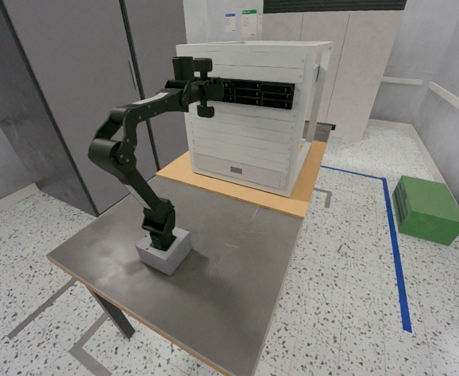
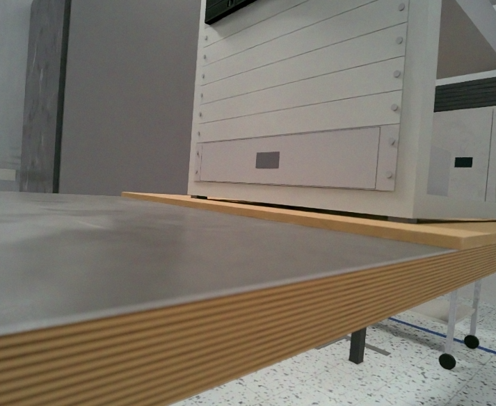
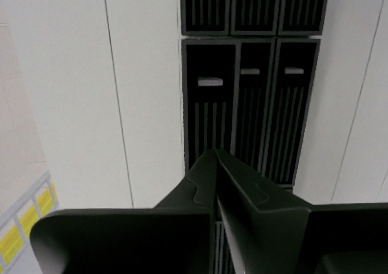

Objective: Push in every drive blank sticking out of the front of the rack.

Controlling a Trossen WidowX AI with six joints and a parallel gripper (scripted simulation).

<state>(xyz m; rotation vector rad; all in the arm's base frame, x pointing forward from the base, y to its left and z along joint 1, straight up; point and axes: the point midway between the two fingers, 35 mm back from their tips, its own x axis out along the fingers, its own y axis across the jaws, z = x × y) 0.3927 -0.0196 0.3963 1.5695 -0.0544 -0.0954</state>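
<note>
The white rack (image 1: 245, 137) (image 2: 309, 83) stands on a tan board. A black block of drive blanks (image 1: 261, 93) sits high in its front; only the block's lower edge (image 2: 226, 6) shows in the exterior view. My gripper (image 1: 223, 92) (image 3: 214, 157) is shut on nothing. Its fingertips are at the left end of the block. In the wrist view the tips rest near the seam between two blanks. The blank on the left of the tips (image 3: 209, 112) looks nearer and larger than its two neighbours (image 3: 250, 112) (image 3: 292, 112). I cannot tell if the tips touch it.
The tan board (image 1: 261, 198) (image 2: 370, 226) lies on the back of the grey table (image 1: 221, 263) (image 2: 152, 245). The arm's grey base block (image 1: 168, 259) stands at the table's left. A green box (image 1: 427, 208) and a blue floor line (image 1: 395, 250) are to the right.
</note>
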